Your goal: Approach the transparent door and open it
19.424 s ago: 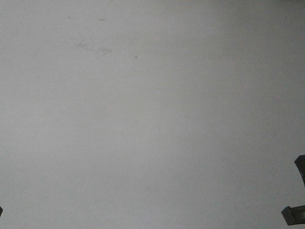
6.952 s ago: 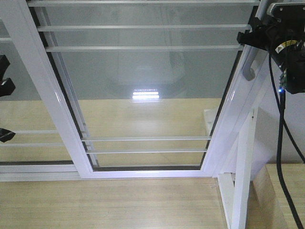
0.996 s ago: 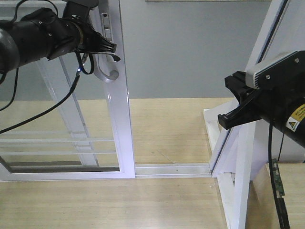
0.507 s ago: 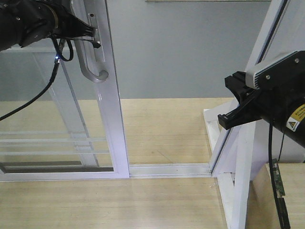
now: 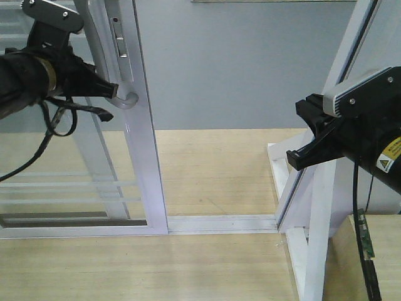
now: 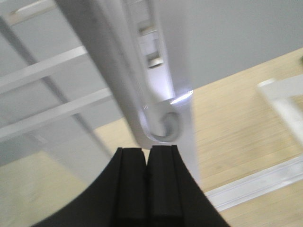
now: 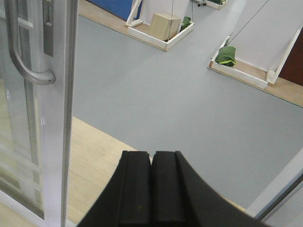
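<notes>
The transparent door (image 5: 148, 175) stands at the left, slid away from the right-hand frame, leaving a wide gap. Its curved pale-grey handle (image 5: 124, 99) and lock plate (image 5: 117, 36) sit on the white stile. My left gripper (image 5: 114, 90) is shut, its tips right at the handle's lower curved end without holding it. In the left wrist view the shut left gripper (image 6: 147, 150) sits just below the handle's end (image 6: 163, 127). My right gripper (image 5: 292, 157) is shut with nothing in it, far right of the door. The right wrist view shows it (image 7: 151, 154) facing the gap, with the door's handle (image 7: 21, 61) at the left.
The floor track (image 5: 219, 222) runs from the door to the white side frame (image 5: 313, 213) at the right. Grey floor (image 5: 238, 69) lies beyond the gap. Farther off are a cardboard box (image 7: 165, 24) and a green bundle (image 7: 226, 56) in white-edged trays.
Over the last second the door hardly moved. My left gripper dropped from the lock plate to the handle's lower end. The right arm has not moved.
</notes>
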### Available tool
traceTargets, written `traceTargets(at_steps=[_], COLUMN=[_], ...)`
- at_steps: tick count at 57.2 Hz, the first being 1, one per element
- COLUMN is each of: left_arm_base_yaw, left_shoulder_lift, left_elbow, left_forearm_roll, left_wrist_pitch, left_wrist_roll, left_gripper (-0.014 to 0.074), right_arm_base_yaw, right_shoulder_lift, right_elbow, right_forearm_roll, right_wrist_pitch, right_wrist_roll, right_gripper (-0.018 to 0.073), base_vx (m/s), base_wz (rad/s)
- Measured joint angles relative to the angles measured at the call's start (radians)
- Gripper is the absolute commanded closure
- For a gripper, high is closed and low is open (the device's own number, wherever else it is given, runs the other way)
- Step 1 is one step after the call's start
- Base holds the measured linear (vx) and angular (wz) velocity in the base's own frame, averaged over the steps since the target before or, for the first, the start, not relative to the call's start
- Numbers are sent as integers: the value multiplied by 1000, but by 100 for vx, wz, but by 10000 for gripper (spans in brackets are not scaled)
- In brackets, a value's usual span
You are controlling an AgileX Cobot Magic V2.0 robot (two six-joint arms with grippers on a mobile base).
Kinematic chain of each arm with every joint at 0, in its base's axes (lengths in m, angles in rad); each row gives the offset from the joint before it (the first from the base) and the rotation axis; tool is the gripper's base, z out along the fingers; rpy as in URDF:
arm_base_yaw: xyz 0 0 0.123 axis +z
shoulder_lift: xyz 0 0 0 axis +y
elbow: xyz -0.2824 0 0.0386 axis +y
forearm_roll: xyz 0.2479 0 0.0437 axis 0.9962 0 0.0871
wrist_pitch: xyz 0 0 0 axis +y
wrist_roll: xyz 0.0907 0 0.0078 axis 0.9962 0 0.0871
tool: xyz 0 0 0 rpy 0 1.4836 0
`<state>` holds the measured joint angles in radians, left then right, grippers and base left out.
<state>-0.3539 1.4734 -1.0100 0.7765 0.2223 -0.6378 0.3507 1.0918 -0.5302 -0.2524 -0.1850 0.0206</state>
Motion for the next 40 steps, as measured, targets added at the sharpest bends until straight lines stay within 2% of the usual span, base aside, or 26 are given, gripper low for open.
traceTargets(at_steps=[7,13,25,32,40], left_arm_base_yaw=[0,0,0,0,0], left_shoulder_lift=[-156,-299,-636,-883,-1099], left_elbow=[187,344,626,767,848], left_forearm_roll=[-50,-84,-166,-263,-342], left_wrist_pitch=[-140,-196,-203,-193,-128], left_wrist_roll=[0,0,0,0,0], left_gripper=[596,596,596,596,596], right_arm_base_yaw=[0,0,0,0,0], right_shoulder_lift=[-30,-97,-334,-529,-700], right_elbow=[0,0,25,132,247], right_forearm_roll=[1,1,2,5,12], right_wrist_pitch=[55,110,276,317,333], right_wrist_roll=[29,44,47,48,67], right_gripper=[565,565,565,564,562], base_vx=[0,0,0,0,0], base_wz=[0,0,0,0,0])
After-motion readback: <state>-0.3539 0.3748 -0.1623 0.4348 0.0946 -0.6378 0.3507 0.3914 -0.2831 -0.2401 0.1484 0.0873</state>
